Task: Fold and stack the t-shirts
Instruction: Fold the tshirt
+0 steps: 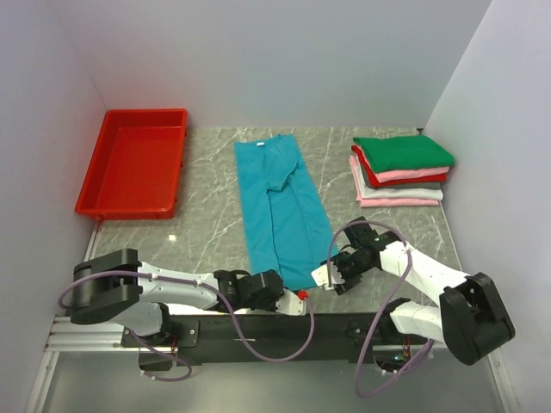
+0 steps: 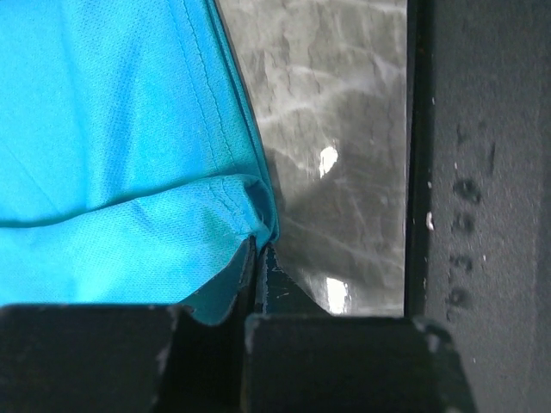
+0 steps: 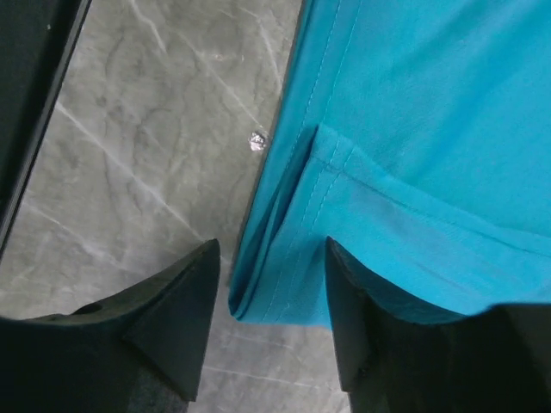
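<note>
A teal t-shirt (image 1: 280, 206) lies folded into a long strip down the middle of the table, neck at the far end. My left gripper (image 1: 288, 297) is at its near left corner, shut on the hem of the teal cloth (image 2: 129, 172). My right gripper (image 1: 331, 277) is open at the near right corner, its fingers (image 3: 176, 305) standing either side of the folded corner (image 3: 284, 275). A stack of folded t-shirts (image 1: 400, 170), green on top, then red, pink and whitish, sits at the far right.
A red plastic tray (image 1: 135, 162) stands at the far left. The grey marble table (image 1: 198, 232) is walled in white on three sides. A black rail (image 1: 258, 325) runs along the near edge, close to both grippers.
</note>
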`<state>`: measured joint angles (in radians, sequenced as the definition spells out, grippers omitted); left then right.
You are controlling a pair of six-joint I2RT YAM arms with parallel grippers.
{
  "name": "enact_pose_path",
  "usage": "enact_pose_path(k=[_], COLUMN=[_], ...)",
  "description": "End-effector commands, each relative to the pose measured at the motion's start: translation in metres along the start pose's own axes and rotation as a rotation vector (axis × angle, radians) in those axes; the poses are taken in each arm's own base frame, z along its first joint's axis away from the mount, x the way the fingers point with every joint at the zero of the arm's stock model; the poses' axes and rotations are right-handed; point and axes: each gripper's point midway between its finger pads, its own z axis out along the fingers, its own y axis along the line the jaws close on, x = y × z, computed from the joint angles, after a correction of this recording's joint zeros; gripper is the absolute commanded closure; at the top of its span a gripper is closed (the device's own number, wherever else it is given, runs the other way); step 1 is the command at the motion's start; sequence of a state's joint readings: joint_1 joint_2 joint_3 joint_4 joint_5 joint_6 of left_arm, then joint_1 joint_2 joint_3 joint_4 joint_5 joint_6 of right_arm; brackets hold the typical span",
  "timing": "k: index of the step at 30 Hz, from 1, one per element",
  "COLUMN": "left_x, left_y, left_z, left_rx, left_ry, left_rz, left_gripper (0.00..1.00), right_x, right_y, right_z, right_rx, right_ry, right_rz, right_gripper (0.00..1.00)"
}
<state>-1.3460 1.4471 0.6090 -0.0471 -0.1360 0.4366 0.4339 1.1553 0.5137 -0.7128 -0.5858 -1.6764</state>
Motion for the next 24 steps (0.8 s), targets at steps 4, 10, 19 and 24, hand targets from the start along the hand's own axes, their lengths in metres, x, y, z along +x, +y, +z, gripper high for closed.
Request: enact_pose_path(k=[4, 10, 19, 24], left_x=[0.003, -0.007, 0.009, 0.035], left_y=[0.000, 0.015, 0.128, 0.209], left_z=[-0.012, -0.020, -0.031, -0.032], left_rx=[0.008, -0.001, -0.165, -0.269], left_ry=[-0.033, -0.100, -0.150, -0.168], left_rz=[-0.018, -0.045, -0.140, -0.208], left_gripper=[0.99, 0.99, 0.99, 0.99], right_x=[0.014, 0.001, -0.011, 0.006], right_y=[-0.006, -0.019, -0.123, -0.201], right_z=[0.010, 0.004, -0.038, -0.065], right_rx=[0.014, 0.045, 0.225, 0.354], right_ry=[0.090, 0.054, 0.040, 0.056], right_rz=[0.020, 0.052, 0.191, 0.283], right_gripper=[0.57, 0.89, 1.00, 1.00])
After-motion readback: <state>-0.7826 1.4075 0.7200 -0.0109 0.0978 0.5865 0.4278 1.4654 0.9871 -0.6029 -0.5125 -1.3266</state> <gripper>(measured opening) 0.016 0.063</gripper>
